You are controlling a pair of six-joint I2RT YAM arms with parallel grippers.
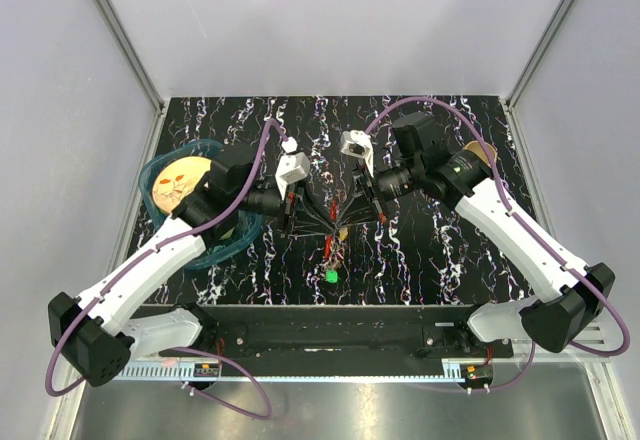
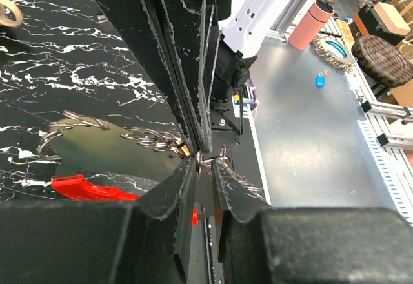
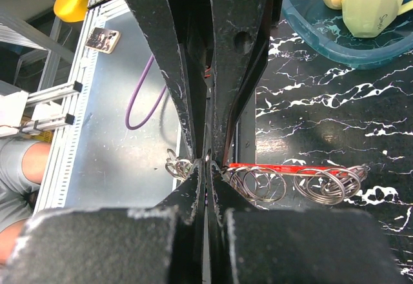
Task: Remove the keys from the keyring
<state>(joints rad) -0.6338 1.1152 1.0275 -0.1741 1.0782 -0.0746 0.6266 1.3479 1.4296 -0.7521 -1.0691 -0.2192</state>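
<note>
Nearest the arm bases, a green key [image 1: 331, 275] hangs from the keyring above the black marbled table [image 1: 440, 250]. Just beyond it, the keyring [image 1: 333, 245], with its red piece, sits between the meeting fingertips. The left gripper [image 2: 203, 166] is closing on one wire loop, and the right gripper [image 3: 206, 162] is clamped tight on another.

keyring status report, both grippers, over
Right gripper shut on keyring. Left gripper nearly closed on it, grip unclear. Green key off table, still attached. Fingertips crowd each other.
</note>
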